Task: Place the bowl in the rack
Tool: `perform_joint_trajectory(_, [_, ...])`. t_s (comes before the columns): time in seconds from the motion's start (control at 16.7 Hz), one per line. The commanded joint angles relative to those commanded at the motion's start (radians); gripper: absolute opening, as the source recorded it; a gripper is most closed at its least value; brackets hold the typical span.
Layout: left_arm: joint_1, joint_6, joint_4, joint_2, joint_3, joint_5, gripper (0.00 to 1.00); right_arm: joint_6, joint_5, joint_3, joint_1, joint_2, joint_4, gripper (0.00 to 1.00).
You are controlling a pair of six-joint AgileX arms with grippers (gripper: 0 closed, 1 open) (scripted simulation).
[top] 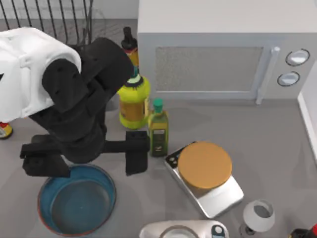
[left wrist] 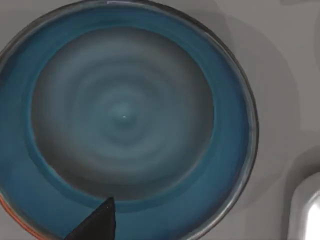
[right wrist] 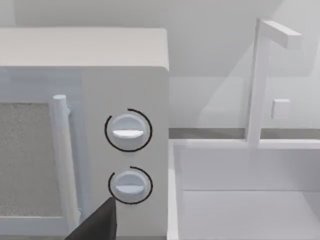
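The bowl (top: 77,201) sits upright on the table (top: 262,134) near the front left corner, blue with a greyish inside and a thin reddish rim. In the left wrist view the bowl (left wrist: 125,120) lies directly under the camera, with one dark fingertip (left wrist: 97,222) over its near wall. The left gripper (top: 84,158) hangs just above the bowl's far rim, its two fingers spread wide apart, one over the left side and one past the right edge; it holds nothing. The rack (top: 49,20) stands at the back left corner, partly behind the left arm. Just right of the gripper are a green oil bottle (top: 158,129) and a yellow bottle (top: 133,101), then a scale (top: 205,176). A microwave (top: 223,54) is at the back. The right wrist view faces the microwave's (right wrist: 85,135) dials; I cannot tell how the right gripper's fingers stand.
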Motion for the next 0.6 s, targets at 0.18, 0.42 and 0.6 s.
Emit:
perform_joint_trajectory(0.18, [-0.052,-0.052,-0.077,0.111,0.097,0.001,1.00,0.000,0.000,0.000,0.000,0.000,0.000,1.00])
perform_joint_trajectory(0.42, [-0.064,-0.063,-0.094,0.132,0.119,0.001,1.00,0.000,0.000,0.000,0.000,0.000,0.000,1.00])
perform_joint_trajectory(0.6, [-0.059,-0.062,-0.088,0.130,0.114,0.001,1.00,0.000,0.000,0.000,0.000,0.000,0.000,1.00])
